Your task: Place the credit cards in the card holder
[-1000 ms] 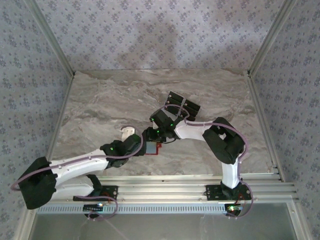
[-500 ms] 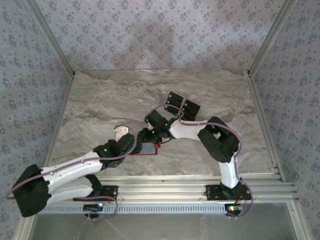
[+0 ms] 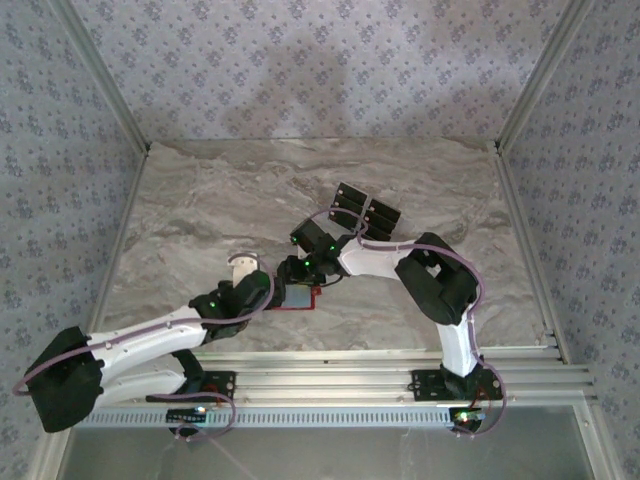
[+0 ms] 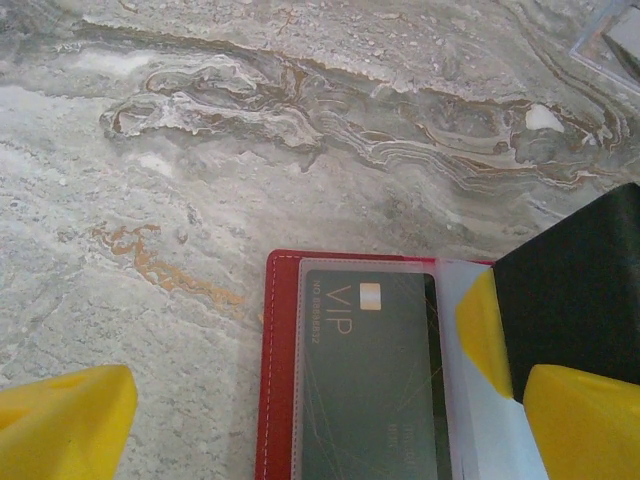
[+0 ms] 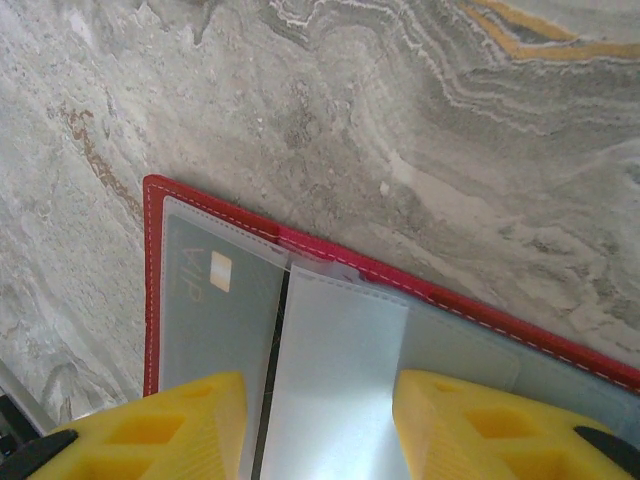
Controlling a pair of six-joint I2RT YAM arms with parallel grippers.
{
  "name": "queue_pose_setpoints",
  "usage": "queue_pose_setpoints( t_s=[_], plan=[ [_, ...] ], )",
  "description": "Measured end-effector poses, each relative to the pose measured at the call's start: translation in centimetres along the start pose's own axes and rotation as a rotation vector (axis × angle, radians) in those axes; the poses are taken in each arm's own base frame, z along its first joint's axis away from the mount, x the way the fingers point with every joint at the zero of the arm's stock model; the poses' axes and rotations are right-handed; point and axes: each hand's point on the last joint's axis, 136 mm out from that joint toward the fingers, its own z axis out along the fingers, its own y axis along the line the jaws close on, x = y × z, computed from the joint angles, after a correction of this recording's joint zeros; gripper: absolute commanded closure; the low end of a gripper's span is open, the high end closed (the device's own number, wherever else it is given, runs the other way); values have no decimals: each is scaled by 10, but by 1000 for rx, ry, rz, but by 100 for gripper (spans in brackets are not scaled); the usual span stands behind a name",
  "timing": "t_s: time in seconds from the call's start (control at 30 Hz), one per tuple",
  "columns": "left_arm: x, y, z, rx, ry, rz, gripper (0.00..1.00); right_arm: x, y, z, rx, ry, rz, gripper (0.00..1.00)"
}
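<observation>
Near the surface's front edge: card holder, one card sleeved; both jaws, shifted left, spread, empty; other cards waiting.

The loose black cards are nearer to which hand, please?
Right. The right hand is at the wallet, just front-left of the cards; the left hand is farther, at the wallet's left.

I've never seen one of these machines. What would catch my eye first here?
The left arm and right arm meet over a small red card holder lying open near the marble table's front edge. The left wrist view shows a dark VIP card under its clear sleeve, bright yellow fingers on either side. More black credit cards lie fanned farther back.
</observation>
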Motion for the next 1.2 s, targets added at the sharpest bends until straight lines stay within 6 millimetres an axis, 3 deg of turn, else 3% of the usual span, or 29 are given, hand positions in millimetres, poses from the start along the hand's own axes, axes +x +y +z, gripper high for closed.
queue_pose_setpoints(
  t_s=[0.2,0.33,0.47,0.7,0.9,1.2],
  plan=[
    [13,19,-10,-49,6,-10,0,2,7,1,-20,6,-8,52],
    [4,27,-22,-40,-34,-51,0,5,9,1,-25,13,-12,52],
    [6,22,-23,8,-27,-49,0,5,9,1,-29,16,-12,52],
    [40,8,-12,99,91,36,0,6,10,1,-30,17,-12,51],
    [42,-3,-11,148,106,57,0,6,10,1,-30,17,-12,52],
    [54,-4,1,119,144,108,0,6,10,1,-30,18,-12,51]
  ],
)
